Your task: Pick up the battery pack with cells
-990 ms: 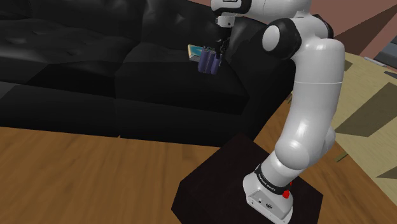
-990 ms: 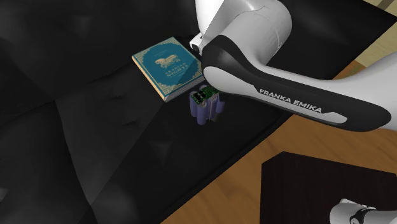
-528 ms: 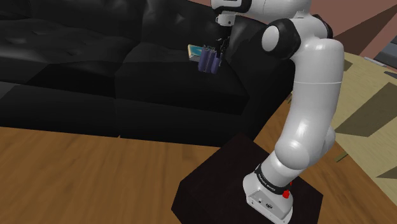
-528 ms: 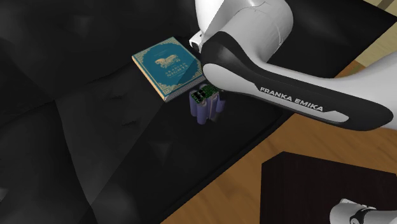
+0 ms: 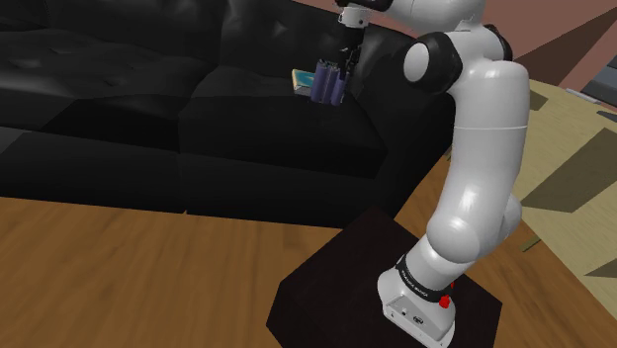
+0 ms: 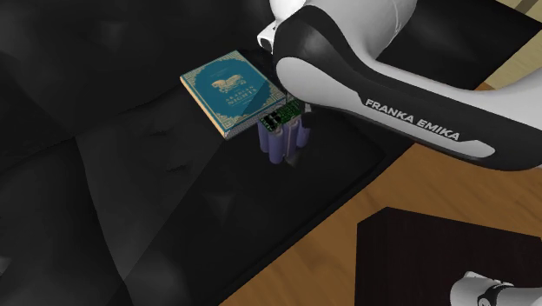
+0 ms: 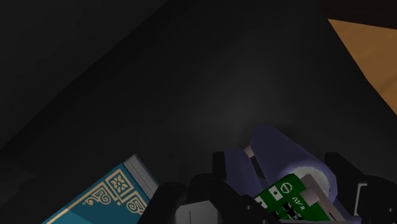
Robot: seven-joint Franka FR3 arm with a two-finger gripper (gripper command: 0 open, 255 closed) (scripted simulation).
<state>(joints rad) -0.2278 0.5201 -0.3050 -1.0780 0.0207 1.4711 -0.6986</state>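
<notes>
Shoulder view: the white arm (image 5: pixel 484 148) rises from its dark stand (image 5: pixel 336 292) on a wood floor (image 5: pixel 129 267) and reaches over a black sofa (image 5: pixel 119 109). Its jaws are clamped on the purple pack (image 5: pixel 328 85), which hangs upright over the seat cushion, just beside a teal book (image 5: pixel 299 79) lying flat. Second exterior view: the pack sits at the book's near corner, a green circuit board (image 6: pixel 280 119) on its upper face and its purple cells (image 6: pixel 280 148) pointing down toward the cushion. The arm's black-and-white link, lettered FRANKA EMIKA, crosses above and covers the pack's upper edge — whether the pack touches the book cannot be told here. Wrist view: the black fingers (image 7: pixel 341 170) stand narrowly apart with the pack clasped between them. The rounded cells and the green board show close up, the book's gold-patterned cover lies beside the pack, and a wedge of wood floor shows past the sofa's dark leather.
</notes>
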